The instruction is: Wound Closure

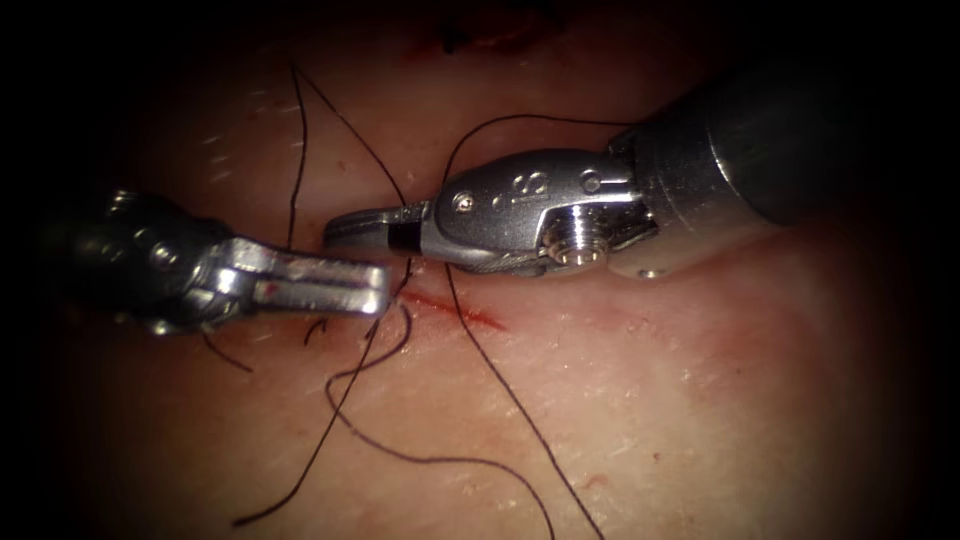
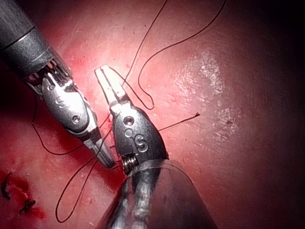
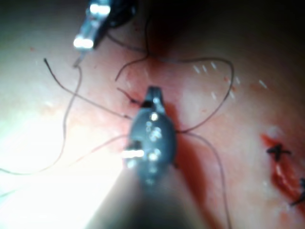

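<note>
here, over the tissue [image 1: 700, 400], with both tools tip to tip just above the left end of the cut [image 1: 460, 312]. left tool [image 1: 375, 290] lying flat on the cut's left side, jaws pressed together, seemingly pinching the thread [image 1: 520, 410] at the very tip, though hard to confirm from the endoscope alone. right tool [image 1: 345, 230] coming in from the right, jaws closed with nothing seen between them, and a dark turn of thread lying across them just behind the tips. same pairing seen from the left wrist: left tool [image 2: 106, 78] closed, right tool [image 2: 107, 160] closed and close beside it. needle's whereabouts: cannot tell. neither tool holding tissue.

judged as thread work over the cut rather than needle work. best handled slowly: keep the turn of thread seated on the right jaws, well back from the tips, and hold gentle, even tension so that it neither slips off nor tightens early. avoid dragging strands across the thin line of red fluid [image 1: 480, 318] along the cut.

as for room: loose loops of thread spread below and to the left of the tools, so easy to snag there. open tissue to the lower right. earlier stitches [image 3: 279, 152] well apart from the tips.
</note>
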`<state>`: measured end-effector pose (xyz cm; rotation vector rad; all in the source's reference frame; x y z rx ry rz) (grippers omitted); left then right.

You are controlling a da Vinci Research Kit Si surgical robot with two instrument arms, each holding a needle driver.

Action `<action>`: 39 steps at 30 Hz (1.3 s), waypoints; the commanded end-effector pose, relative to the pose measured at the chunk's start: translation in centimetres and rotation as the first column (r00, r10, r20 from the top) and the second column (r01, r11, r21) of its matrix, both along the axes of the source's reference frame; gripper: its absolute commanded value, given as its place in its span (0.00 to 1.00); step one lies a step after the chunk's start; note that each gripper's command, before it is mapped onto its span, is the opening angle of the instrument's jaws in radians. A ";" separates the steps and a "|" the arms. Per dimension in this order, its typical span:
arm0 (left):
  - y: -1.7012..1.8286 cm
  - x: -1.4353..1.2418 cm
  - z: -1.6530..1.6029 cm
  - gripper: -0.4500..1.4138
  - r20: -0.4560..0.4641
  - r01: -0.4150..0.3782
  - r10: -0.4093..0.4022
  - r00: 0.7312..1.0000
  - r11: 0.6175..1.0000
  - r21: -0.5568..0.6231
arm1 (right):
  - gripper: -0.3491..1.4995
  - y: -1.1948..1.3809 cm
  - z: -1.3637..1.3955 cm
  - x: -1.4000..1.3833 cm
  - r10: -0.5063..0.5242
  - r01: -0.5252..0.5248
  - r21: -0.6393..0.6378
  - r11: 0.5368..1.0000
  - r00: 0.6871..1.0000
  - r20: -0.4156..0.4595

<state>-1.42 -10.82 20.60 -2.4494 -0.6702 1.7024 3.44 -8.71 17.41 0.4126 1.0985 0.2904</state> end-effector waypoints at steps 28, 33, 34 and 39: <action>-0.32 -0.08 0.40 0.00 0.024 -0.047 0.048 0.999 0.998 -0.045 | 0.00 0.28 0.34 0.70 0.378 -0.229 0.419 0.879 0.870 -0.317; -0.35 -0.02 0.62 0.00 0.005 -0.037 0.038 0.999 0.999 -0.024 | 0.00 0.39 0.14 0.69 0.401 -0.227 0.443 0.867 0.846 -0.352; -0.35 0.00 0.64 0.00 0.002 -0.036 0.036 0.999 0.999 -0.018 | 0.00 0.41 0.11 0.68 0.403 -0.224 0.447 0.866 0.841 -0.360; -0.35 0.18 0.68 0.00 -0.019 -0.022 0.022 1.000 1.000 0.004 | 0.00 0.51 0.04 0.59 0.428 -0.205 0.485 0.850 0.806 -0.409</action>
